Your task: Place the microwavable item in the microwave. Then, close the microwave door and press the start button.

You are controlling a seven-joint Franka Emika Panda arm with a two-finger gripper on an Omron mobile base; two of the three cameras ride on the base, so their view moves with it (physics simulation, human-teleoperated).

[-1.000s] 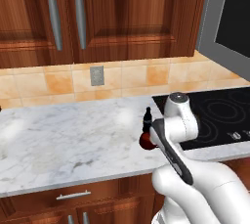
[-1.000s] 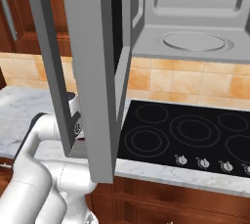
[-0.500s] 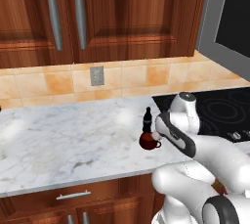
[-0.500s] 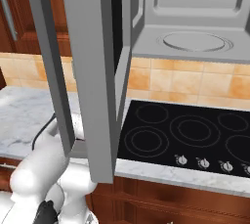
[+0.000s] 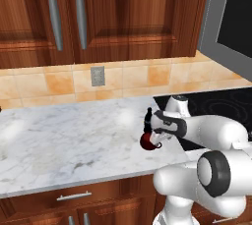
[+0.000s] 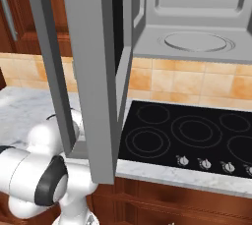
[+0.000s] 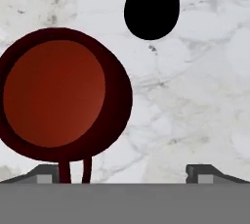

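The mug [image 7: 58, 96] is small, round and dark red, with a glossy inside and a thin handle pointing to the bottom edge of the hand view. It is standing on the white marble table [image 5: 64, 135] with grey veins, at the lower centre of the left base view [image 5: 149, 142]. A black bottle [image 7: 151, 3] is standing just beside it, at the top of the hand view. The fingers [image 7: 124, 173] are spread wide and are grasping nothing; the mug is lying between their tips and more toward the left one. The white arm is bending low over the table, with the hand looking down at the mug. In the right base view, the microwave [image 6: 197, 17] is hanging open above the black stove [image 6: 192, 133], its round turntable showing, and its grey door [image 6: 93, 71] is standing out toward the camera.
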